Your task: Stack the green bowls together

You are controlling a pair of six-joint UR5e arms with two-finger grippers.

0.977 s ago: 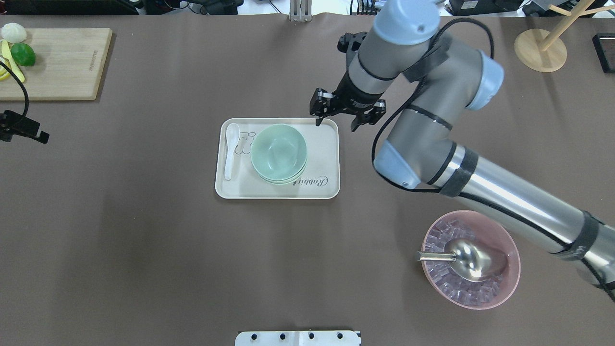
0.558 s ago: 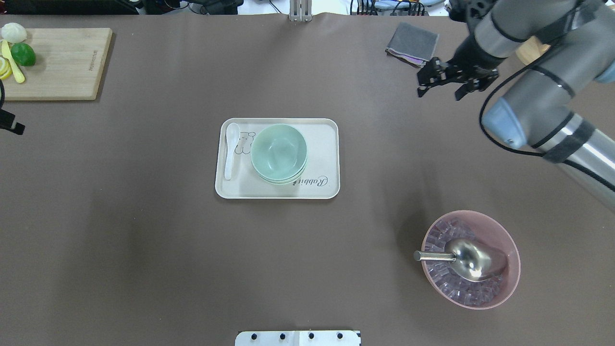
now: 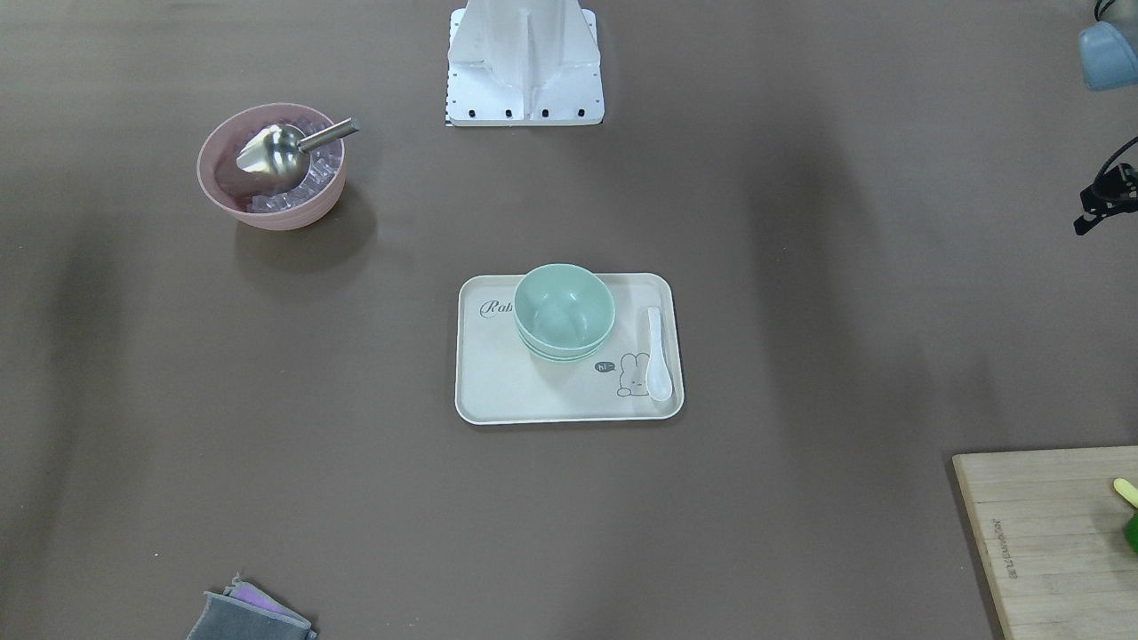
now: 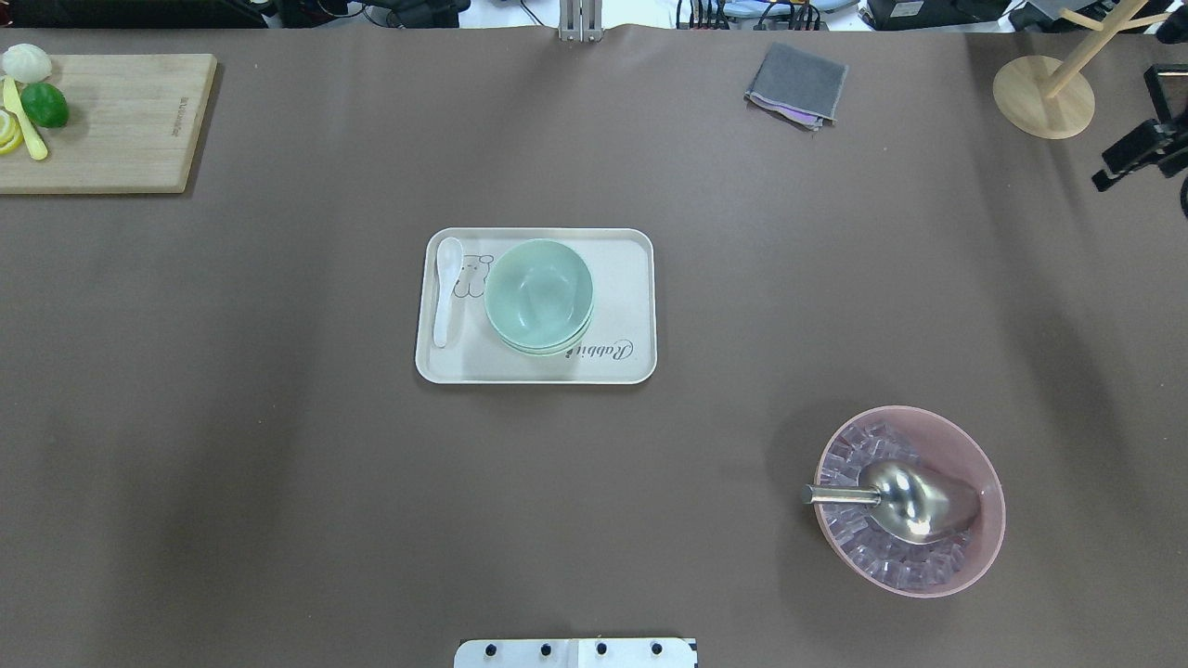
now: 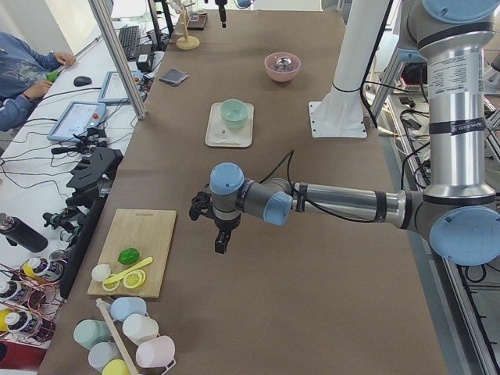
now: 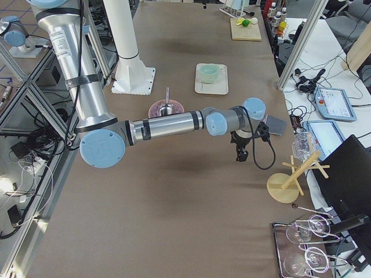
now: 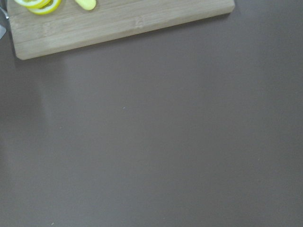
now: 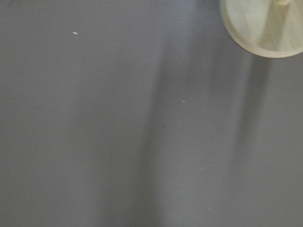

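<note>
On the brown bench, near its middle, lay the cream tray, and everything that mattered sat on it. The green bowls stood nested into one pile on the tray's middle, just beside a white spoon. In the front-facing view, thin rim lines showed one under another at the pile's near edge. I took that for all three bowls, though the lowest line was faint. No loose green bowl showed anywhere else on the bench, so I judged the stacking done with nothing left to grasp.

The pile stood upright with its mouth open to the ceiling. Being round, the bowls had no long axis across the bench, and the only axis was the vertical one through the nest. From overhead the lower rims peeked out on the side toward me, so the pile sat a little off true.

My right pincer hung at the far right edge of the overhead view, well apart from the tray. My left pincer hung equally remote at the other end. Neither held anything I could see. Whether either was spread or closed, I could not tell.
</note>
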